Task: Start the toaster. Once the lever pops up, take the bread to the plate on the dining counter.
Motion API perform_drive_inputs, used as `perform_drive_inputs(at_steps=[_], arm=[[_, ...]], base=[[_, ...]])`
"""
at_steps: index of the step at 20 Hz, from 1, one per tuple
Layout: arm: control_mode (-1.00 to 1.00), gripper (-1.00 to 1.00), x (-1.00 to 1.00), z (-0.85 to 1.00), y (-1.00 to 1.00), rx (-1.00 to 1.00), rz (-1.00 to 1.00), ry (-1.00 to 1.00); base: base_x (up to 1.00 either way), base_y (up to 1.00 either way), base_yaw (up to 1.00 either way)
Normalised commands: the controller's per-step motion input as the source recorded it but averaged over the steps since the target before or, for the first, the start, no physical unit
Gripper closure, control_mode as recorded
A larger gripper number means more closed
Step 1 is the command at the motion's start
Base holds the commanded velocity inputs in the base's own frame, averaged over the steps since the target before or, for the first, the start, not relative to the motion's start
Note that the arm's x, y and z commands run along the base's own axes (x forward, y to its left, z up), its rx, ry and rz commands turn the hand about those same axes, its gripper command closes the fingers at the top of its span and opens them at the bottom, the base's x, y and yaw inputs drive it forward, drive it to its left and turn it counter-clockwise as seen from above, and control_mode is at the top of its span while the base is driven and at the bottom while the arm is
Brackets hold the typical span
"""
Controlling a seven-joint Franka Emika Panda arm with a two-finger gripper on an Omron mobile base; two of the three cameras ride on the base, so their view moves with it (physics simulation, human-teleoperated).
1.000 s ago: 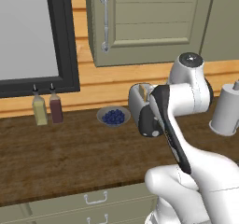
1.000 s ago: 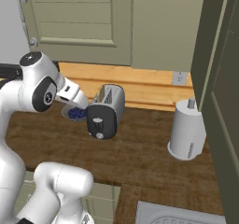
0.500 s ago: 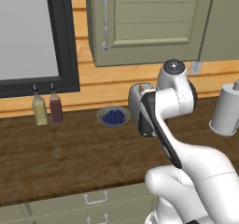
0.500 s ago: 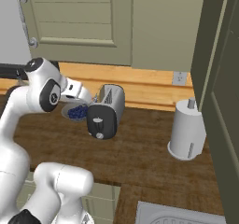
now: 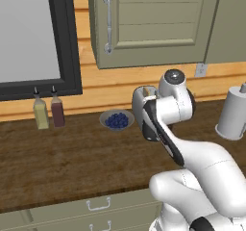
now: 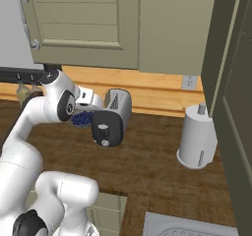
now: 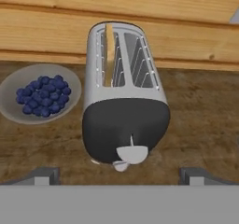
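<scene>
Hand view: spread hand (image 7: 119, 174) hovers above the toaster (image 7: 122, 97); descending off-centre, it could miss the lever (image 7: 132, 154), hitting the knob (image 7: 121, 166).

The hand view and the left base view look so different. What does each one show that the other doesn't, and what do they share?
Hand view alone: the lever on the toaster's black end panel, just ahead of the open gripper.

Left base view alone: two bottles below a dark frame, the cabinet door, a paper towel roll.

Both: the bowl of blueberries, the toaster and the wood worktop.
</scene>
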Motion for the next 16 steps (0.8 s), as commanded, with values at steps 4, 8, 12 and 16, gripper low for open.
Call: perform_drive_inputs(at_steps=[4, 8, 12, 16], arm=[[-1.00, -1.00, 0.46, -0.17, 0.00, -0.01, 0.00, 0.00], [-1.00, -1.00, 0.43, -0.16, 0.00, -0.01, 0.00, 0.00], [-1.00, -1.00, 0.46, -0.20, 0.00, 0.00, 0.00, 0.00], [-1.00, -1.00, 0.35, -0.19, 0.00, 0.00, 0.00, -0.04]], base=[[0.00, 0.00, 0.00], [0.00, 0.00, 0.00], [0.00, 0.00, 0.00], [0.00, 0.00, 0.00]])
